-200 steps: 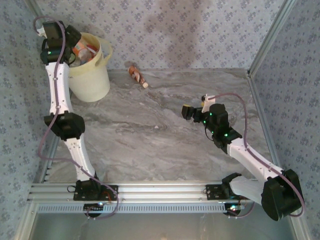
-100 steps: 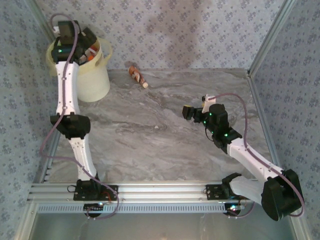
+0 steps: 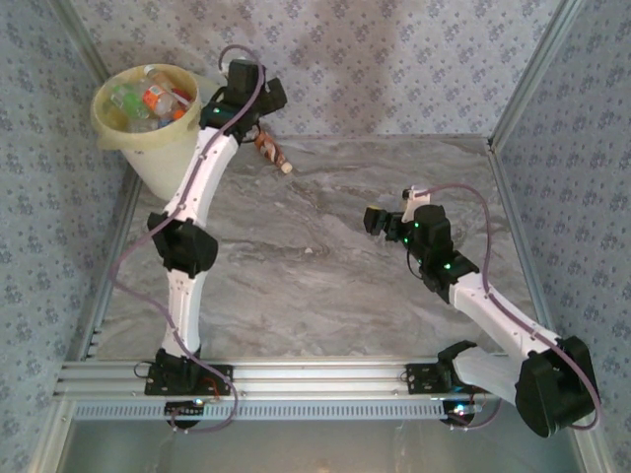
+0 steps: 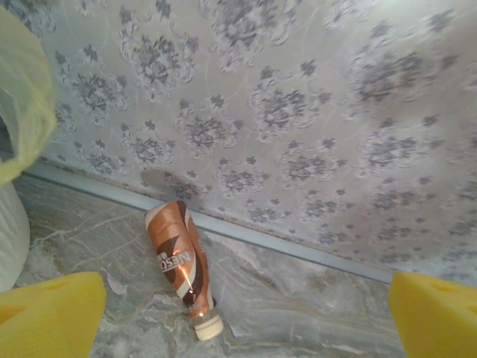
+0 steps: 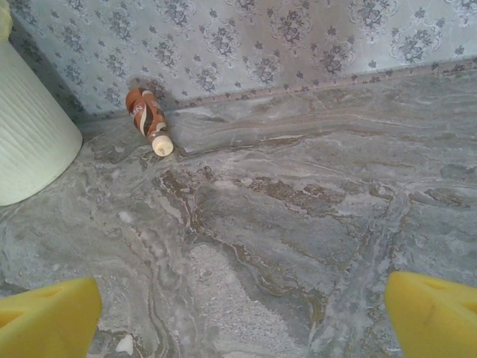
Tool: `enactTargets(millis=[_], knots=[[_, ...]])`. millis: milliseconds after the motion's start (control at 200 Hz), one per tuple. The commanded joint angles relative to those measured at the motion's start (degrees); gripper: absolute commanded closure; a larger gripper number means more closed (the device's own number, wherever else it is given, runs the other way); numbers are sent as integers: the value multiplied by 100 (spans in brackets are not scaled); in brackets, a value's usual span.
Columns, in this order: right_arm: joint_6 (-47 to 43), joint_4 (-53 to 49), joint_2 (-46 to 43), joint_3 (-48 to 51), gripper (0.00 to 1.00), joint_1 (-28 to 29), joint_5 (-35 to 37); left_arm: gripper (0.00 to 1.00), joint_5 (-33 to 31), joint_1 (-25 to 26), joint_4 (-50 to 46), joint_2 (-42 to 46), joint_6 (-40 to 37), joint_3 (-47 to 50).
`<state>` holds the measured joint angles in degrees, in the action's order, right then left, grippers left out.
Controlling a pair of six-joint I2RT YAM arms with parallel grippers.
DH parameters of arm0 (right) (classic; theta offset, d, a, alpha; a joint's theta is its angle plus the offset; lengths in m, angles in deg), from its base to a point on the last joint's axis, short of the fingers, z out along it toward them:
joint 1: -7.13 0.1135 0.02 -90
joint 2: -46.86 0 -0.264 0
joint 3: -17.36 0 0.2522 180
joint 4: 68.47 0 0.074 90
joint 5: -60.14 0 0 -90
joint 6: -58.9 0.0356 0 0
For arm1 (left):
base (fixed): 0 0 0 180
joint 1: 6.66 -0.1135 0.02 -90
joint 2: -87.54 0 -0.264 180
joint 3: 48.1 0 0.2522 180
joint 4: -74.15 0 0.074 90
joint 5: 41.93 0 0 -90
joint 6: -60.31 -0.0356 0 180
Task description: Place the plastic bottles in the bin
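A brown and white plastic bottle (image 3: 273, 151) with a cream cap lies on the marble table by the back wall, also seen in the left wrist view (image 4: 179, 257) and the right wrist view (image 5: 145, 113). The bin (image 3: 163, 158), a cream-yellow bucket, stands at the back left with several bottles (image 3: 148, 99) inside. My left gripper (image 3: 258, 110) hovers open just above and left of the lying bottle, its yellow pads (image 4: 48, 313) wide apart and nothing between them. My right gripper (image 3: 378, 219) hangs open over the table's right middle, holding nothing.
The patterned back wall (image 4: 298, 112) rises right behind the lying bottle. The bin's wall (image 4: 19, 112) sits close at the left of the left gripper and at the far left of the right wrist view (image 5: 30, 149). A metal frame post (image 3: 523, 89) borders the table's right side.
My left arm has swung right from over the bin to above the brown bottle, its jaws opening a little wider. The bin has not moved. The right arm has stayed put.
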<state>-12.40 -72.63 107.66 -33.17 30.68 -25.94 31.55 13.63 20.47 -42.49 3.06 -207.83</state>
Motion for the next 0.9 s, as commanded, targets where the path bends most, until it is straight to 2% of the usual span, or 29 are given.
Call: enactTargets(millis=[0,95,245,375,640,894], knots=[[112,-342,-211,-8,0,-43,142,2,-505,-89,319,-539,381,20],[116,-528,-303,-2,0,-53,179,2,-580,-105,432,-933,515,-151],[118,-675,-433,76,0,-95,272,2,-283,-173,480,-1715,563,-840],[116,-707,-441,93,0,-126,289,2,-395,-226,374,-2317,644,-1402],[73,-750,-414,75,0,-215,287,2,139,-245,584,-2920,596,-1476],[17,-743,-306,57,0,-278,250,5,445,-210,-385,-3259,703,-1630]])
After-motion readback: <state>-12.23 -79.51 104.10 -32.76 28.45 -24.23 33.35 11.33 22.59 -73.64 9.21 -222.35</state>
